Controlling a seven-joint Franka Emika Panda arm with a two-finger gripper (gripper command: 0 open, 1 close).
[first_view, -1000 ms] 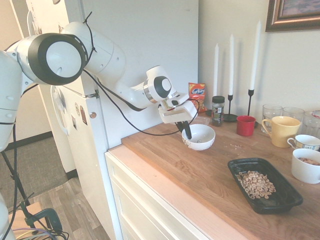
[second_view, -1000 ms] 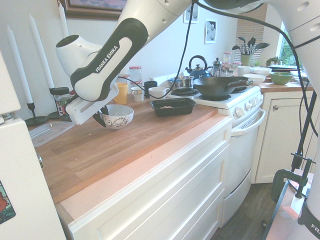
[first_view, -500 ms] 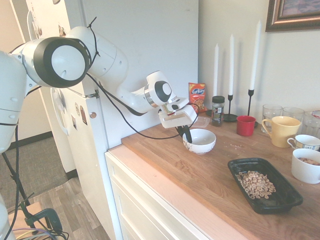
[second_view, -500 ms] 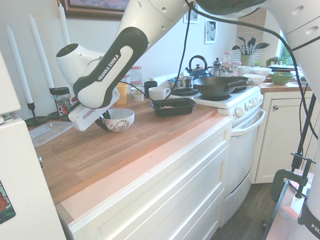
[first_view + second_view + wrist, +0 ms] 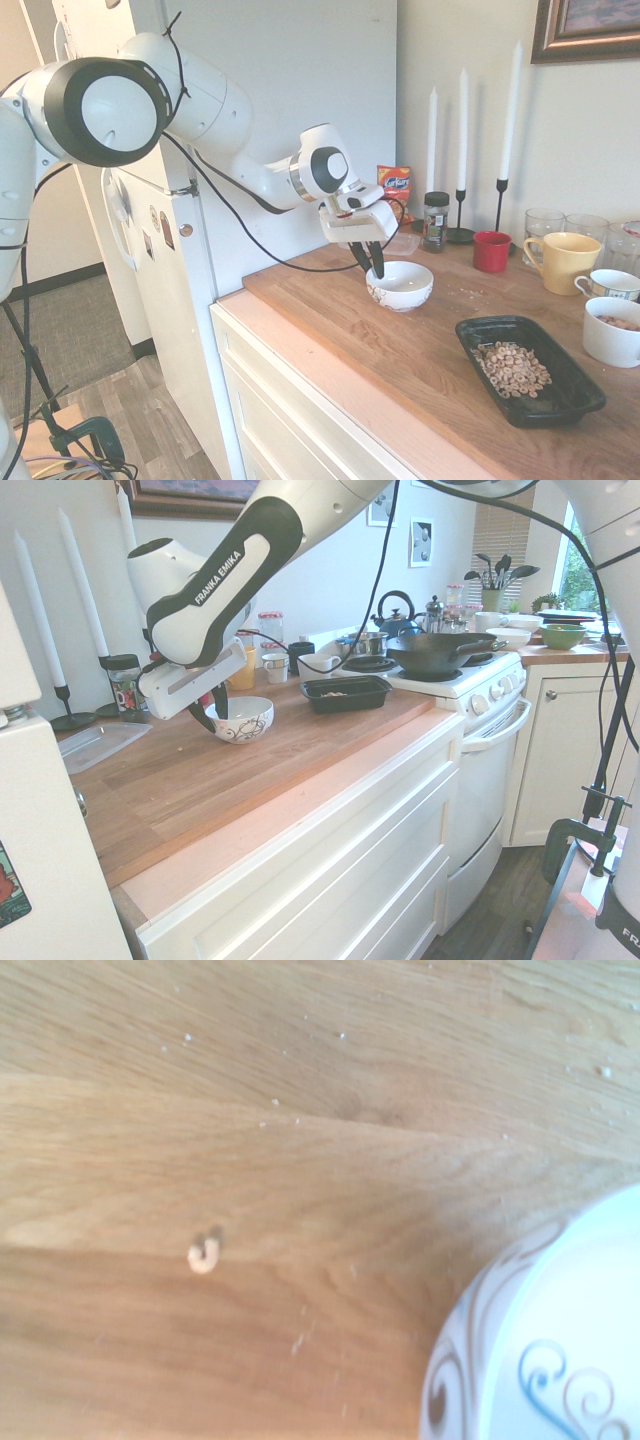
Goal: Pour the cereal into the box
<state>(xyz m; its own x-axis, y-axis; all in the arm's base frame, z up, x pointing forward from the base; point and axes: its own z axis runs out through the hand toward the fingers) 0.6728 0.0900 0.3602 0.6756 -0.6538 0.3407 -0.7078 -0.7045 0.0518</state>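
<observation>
The cereal lies as a heap of tan rings inside the box, a black tray at the right end of the wooden counter; the box also shows in front of the stove. The white patterned bowl stands upright on the counter at the left and looks empty. My gripper hangs at the bowl's near rim, partly open, with the rim still between its fingers. From the other side the gripper is at the bowl's rim. In the wrist view the bowl fills one corner, and one stray cereal piece lies on the wood.
Against the back wall stand white candles, a dark jar, an orange-red snack bag, a red cup, a yellow mug and white mugs. A clear lid lies at the counter's end. A stove with a wok adjoins.
The bowl came down onto the counter. My gripper let go of its rim, opened, with its fingers still around it.
</observation>
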